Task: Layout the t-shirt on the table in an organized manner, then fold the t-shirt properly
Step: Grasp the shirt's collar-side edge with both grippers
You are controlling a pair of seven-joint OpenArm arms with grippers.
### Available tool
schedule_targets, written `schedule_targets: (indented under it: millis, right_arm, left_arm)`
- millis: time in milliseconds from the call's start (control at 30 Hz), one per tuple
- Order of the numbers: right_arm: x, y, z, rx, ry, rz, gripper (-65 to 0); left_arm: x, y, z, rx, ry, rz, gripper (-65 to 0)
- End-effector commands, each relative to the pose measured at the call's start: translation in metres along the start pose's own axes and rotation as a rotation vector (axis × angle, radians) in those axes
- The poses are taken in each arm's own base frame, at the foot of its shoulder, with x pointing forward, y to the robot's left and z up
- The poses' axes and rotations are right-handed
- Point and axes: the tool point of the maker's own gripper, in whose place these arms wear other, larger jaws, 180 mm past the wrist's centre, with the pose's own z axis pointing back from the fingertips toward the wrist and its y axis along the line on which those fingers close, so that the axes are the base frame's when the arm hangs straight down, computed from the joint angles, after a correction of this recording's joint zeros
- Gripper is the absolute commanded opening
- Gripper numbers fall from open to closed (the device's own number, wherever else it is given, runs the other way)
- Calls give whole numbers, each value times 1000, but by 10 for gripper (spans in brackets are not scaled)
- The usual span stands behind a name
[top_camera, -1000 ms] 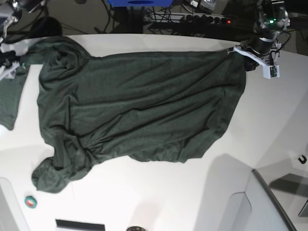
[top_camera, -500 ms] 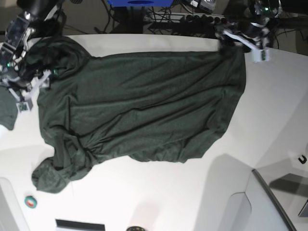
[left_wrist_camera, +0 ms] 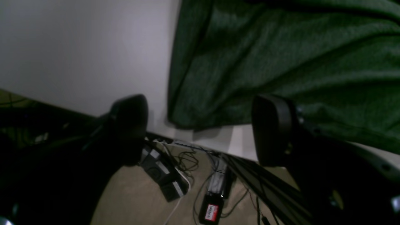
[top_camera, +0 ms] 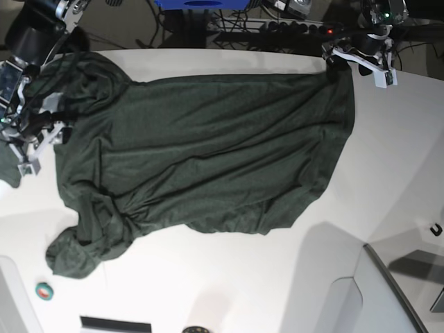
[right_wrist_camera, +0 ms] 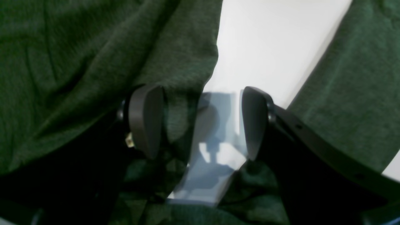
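Observation:
The dark green t-shirt (top_camera: 201,152) lies spread across the white table (top_camera: 229,277), with bunched folds at its left end and lower left. My left gripper (top_camera: 338,60) is open at the shirt's far right corner by the table's far edge. In the left wrist view (left_wrist_camera: 200,128) the shirt corner (left_wrist_camera: 281,56) lies between its two fingers (left_wrist_camera: 272,131), ungripped. My right gripper (top_camera: 36,135) is open over the shirt's left edge. In the right wrist view (right_wrist_camera: 200,122) the cloth (right_wrist_camera: 93,62) lies by the left finger (right_wrist_camera: 145,120), with bare table (right_wrist_camera: 265,37) between.
A green tape roll (top_camera: 44,291) lies at the front left. A dark flat object (top_camera: 114,325) sits at the front edge. A grey panel (top_camera: 388,291) stands at the front right. Cables and power strips (left_wrist_camera: 175,181) lie on the floor beyond the far edge.
My left gripper has swung from right of the shirt corner to the far edge at that corner. My right gripper has come in over the shirt's left edge. The shirt has barely moved.

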Motion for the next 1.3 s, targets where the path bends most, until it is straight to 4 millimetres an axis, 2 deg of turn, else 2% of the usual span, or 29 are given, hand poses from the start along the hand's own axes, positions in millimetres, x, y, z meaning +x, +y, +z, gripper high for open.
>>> schedule_targets:
  millis: [0, 100, 233, 267, 533, 800, 900, 967, 1267]
  right_arm:
    - [13, -6, 4, -13, -36, 3, -282]
    - [14, -5, 4, -12, -38, 3, -281]
    - [16, -5, 4, -11, -44, 2, -195]
    - [18, -5, 5, -12, -47, 3, -192]
    - [20, 6, 1, 8, -54, -6, -191]
    - [26, 5, 2, 8, -62, -9, -194]
    - [29, -1, 6, 21, -113, -93, -192]
    - [35, -4, 10, 40, -151, -134, -192]
    - [31, -2, 9, 51, -115, -138, -195]
  left_arm:
    - [9, 1, 2, -5, -31, -6, -151]
    - [11, 0, 2, -7, -36, -8, -151]
    - [13, -2, 4, -10, -42, -12, -150]
    - [13, -2, 4, -10, -42, -12, -150]
    - [13, -2, 3, -10, -42, -11, -150]
    - [20, -3, -1, -14, -57, -7, -150]
    - [17, -2, -4, -12, -50, 1, -150]
    - [24, -4, -6, -15, -64, -2, -150]
    - [50, -14, -16, -34, -118, -5, -150]
